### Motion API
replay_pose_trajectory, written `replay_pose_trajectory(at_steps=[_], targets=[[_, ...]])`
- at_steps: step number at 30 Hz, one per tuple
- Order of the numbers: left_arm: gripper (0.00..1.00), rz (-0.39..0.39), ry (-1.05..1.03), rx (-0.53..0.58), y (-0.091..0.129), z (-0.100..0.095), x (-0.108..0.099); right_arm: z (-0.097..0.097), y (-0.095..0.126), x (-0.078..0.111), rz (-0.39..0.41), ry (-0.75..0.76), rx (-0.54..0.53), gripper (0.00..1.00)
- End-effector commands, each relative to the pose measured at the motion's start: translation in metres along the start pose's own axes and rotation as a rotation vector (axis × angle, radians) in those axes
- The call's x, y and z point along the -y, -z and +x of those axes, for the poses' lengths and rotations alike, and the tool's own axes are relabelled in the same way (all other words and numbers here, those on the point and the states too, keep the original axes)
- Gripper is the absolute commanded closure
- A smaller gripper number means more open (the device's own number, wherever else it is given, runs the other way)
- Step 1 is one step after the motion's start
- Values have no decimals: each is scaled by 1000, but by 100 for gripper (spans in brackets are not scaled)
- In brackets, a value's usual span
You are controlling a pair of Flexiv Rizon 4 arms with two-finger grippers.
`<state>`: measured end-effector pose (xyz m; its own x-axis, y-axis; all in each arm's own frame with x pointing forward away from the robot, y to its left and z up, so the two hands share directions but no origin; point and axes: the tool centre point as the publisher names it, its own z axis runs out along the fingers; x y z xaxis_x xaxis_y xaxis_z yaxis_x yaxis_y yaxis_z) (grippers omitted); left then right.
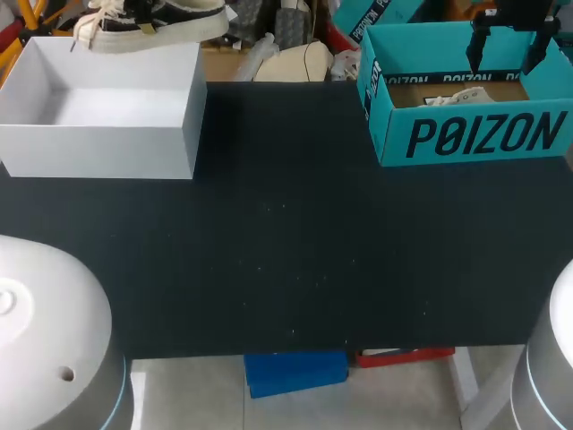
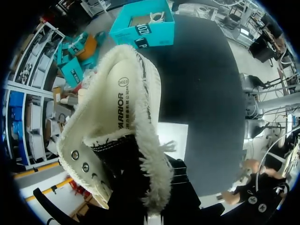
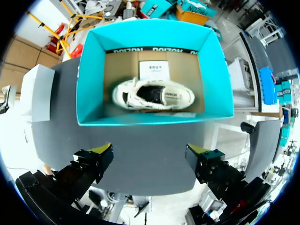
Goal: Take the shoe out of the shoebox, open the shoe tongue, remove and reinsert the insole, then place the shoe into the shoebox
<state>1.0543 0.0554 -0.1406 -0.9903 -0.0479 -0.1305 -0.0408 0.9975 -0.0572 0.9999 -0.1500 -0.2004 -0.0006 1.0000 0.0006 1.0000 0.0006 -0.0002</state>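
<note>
Above white box (image 1: 98,150), shoe (image 1: 170,21) partly cropped

shoe (image 1: 148,22) (image 3: 152,93): 2 | teal shoebox (image 1: 474,134): 1 | white box (image 1: 98,148): 1

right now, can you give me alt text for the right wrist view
A white shoe lies in an open teal shoebox on a dark table, seen from above. The open gripper hangs above it, fingers wide apart, and a white box stands off to one side on the table.
</note>
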Motion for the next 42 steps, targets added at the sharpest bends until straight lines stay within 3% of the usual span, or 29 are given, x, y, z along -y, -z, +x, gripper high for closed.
replay_pose_trajectory(at_steps=[1, 10, 16, 22, 25, 36, 42], targets=[[100, -19, -2, 366, 31, 99, 24, 0, 0, 0, 0, 0, 0, 0], [100, -6, -27, 395, 5, 183, 70, 0, 0, 0, 0, 0, 0, 0], [100, -1, -57, 371, -30, 218, 88, 0, 0, 0, 0, 0, 0, 0], [100, -10, -97, 357, -71, 229, 105, 0, 0, 0, 0, 0, 0, 0], [100, -19, -122, 432, -85, 229, 113, 0, 0, 0, 0, 0, 0, 0], [100, 22, -148, 347, -136, 221, 148, 0, 0, 0, 0, 0, 0, 0], [100, 32, -167, 278, -163, 229, 167, 0, 0, 0, 0, 0, 0, 0]])
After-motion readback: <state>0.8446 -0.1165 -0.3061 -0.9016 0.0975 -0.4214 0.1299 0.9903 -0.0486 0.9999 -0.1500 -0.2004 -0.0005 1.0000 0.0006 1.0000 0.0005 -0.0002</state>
